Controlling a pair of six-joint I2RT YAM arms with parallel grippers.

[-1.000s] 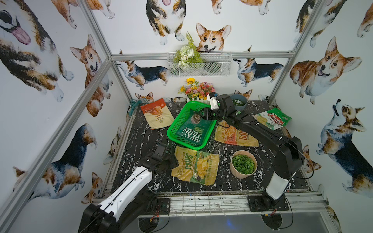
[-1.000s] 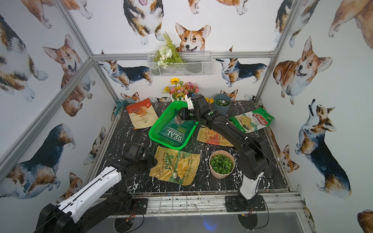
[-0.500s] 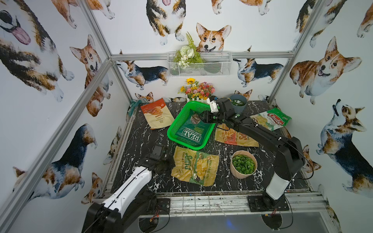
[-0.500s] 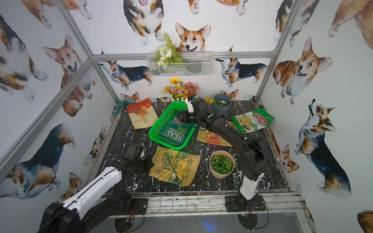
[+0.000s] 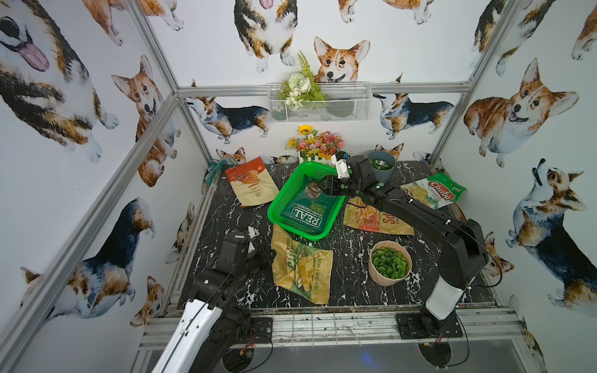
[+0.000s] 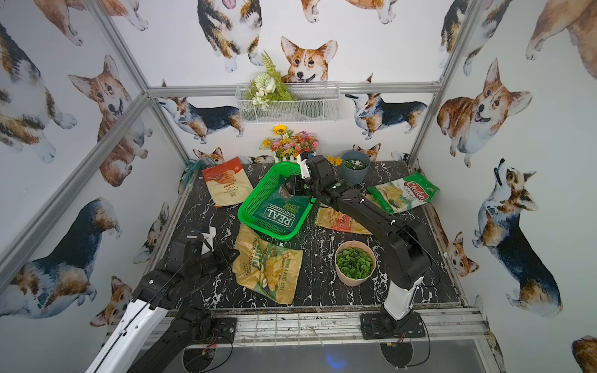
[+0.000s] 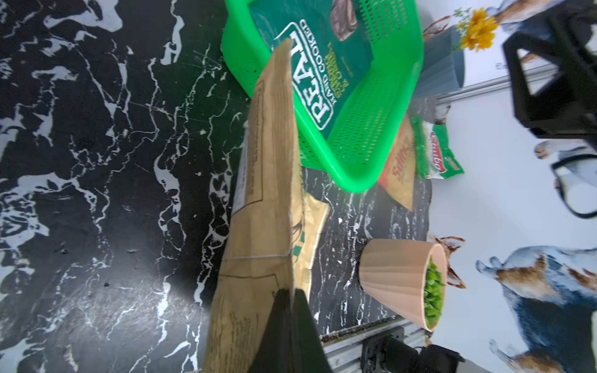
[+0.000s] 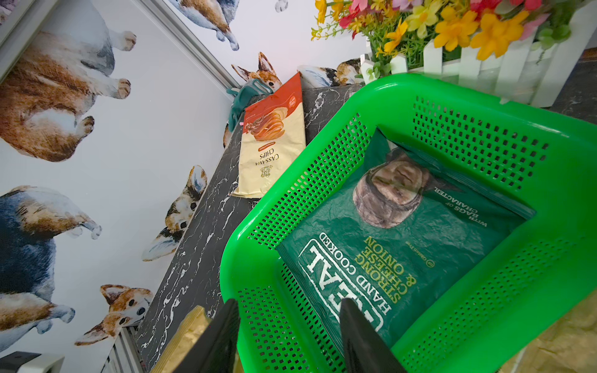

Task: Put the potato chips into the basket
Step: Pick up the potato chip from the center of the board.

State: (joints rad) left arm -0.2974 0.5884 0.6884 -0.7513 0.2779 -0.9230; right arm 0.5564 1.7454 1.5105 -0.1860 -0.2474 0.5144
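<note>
The green basket point(image 5: 274, 210) point(image 6: 245, 213) point(image 8: 323, 122) holds a dark green chips bag point(image 5: 307, 213) point(image 8: 403, 245). My right gripper point(image 5: 324, 186) point(image 8: 289, 303) hangs open over the basket's far end, holding nothing. My left gripper point(image 5: 267, 255) point(image 7: 292, 294) is shut on the left edge of the yellow chips bag point(image 5: 302, 268) point(image 6: 268, 268) point(image 7: 258, 226), and that edge is raised off the table. A tan-and-red bag point(image 5: 378, 219) lies right of the basket, a cream-and-rust bag point(image 5: 252, 185) at the back left, and a Chuba bag point(image 5: 436, 192) at the back right.
A beige pot of green leaves point(image 5: 389, 263) stands right of the yellow bag. At the back are a blue-grey pot point(image 5: 382, 164) and a fenced flower box point(image 5: 318, 148). A white wire basket point(image 5: 318, 103) hangs on the back wall.
My left gripper reached the yellow bag's left edge and shut on it. My right gripper stayed still over the basket and stayed open.
</note>
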